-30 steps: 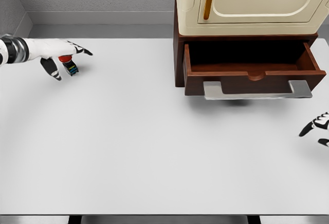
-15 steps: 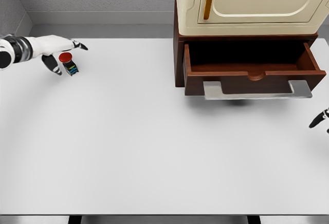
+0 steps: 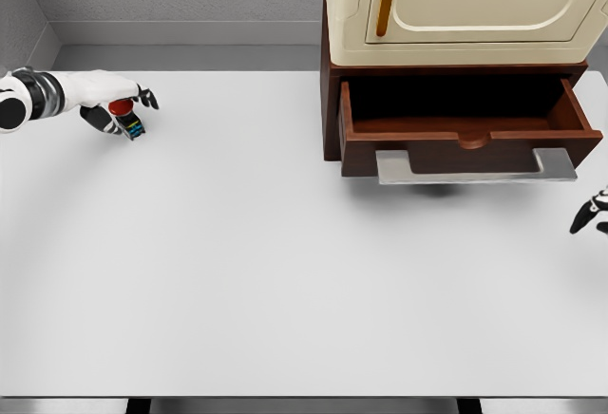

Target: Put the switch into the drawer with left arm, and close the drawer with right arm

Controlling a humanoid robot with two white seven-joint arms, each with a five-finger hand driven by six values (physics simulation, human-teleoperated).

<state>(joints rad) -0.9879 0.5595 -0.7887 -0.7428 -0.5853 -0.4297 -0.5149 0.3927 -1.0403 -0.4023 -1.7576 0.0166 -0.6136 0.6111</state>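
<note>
Switch [image 3: 126, 120]: you'll find it at the upper left of the frame, standing on the white desk [image 3: 285, 272], red cap up over a dark body with a bit of blue and green at its base.
Left hand [image 3: 119, 103]: it sits right over the switch, fingers curled down around the red cap and the thumb low on the near side. It looks closed on the switch, but you can't confirm firm contact from this view.
Drawer [image 3: 465, 120]: pulled open in the upper right of the frame, below a cream cabinet [image 3: 465, 6]; its dark inside shows nothing in it, and its metal handle [image 3: 475, 165] faces you. It is well apart from the switch.
Right hand [image 3: 589, 215]: only dark fingertips show at the right edge, below the handle; you can't tell whether they are spread or curled.
Step in hand: securing the switch before any lift.
Risk, grip: the switch is small and the hold is high on its cap, so a hurried lift could tip it out or knock it over.
Risk, carry: the long crossing to the right gives a loose hold time to slip.
Risk, drawer: come in too low and you may hit the front panel; move the right hand early and it could close before the drop.
</note>
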